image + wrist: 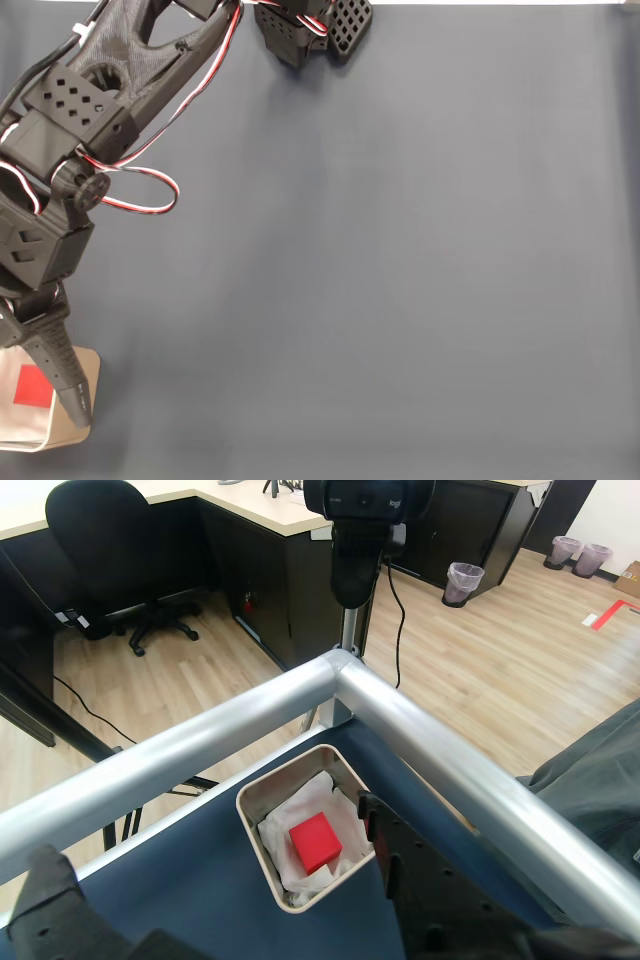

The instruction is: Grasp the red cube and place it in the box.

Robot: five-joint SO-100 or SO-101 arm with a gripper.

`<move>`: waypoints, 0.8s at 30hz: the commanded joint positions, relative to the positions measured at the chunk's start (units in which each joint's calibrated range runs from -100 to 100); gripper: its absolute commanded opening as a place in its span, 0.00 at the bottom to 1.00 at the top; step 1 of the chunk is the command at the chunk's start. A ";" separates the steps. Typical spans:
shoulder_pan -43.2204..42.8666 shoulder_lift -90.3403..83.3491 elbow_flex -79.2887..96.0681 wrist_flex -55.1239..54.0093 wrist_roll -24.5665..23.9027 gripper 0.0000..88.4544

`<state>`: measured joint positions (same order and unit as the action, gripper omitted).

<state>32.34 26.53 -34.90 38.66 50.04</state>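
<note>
The red cube (314, 841) lies inside the box (262, 792) on the bench, looking light, hard and easy to pinch by two flat sides, and the fingers (215, 900) are open, holding nothing.

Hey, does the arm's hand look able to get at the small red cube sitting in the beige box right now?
Probably yes. The small matte red cube lies uncovered on white lining in the open-topped beige square box, and the hand hovers right above it with nothing between.
</note>
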 commanded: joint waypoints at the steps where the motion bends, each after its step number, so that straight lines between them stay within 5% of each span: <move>1: 0.82 -1.57 -3.06 -2.60 -0.05 0.67; 24: 1.25 -1.49 -2.96 -3.66 -0.83 0.67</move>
<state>33.01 26.53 -34.90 36.99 50.04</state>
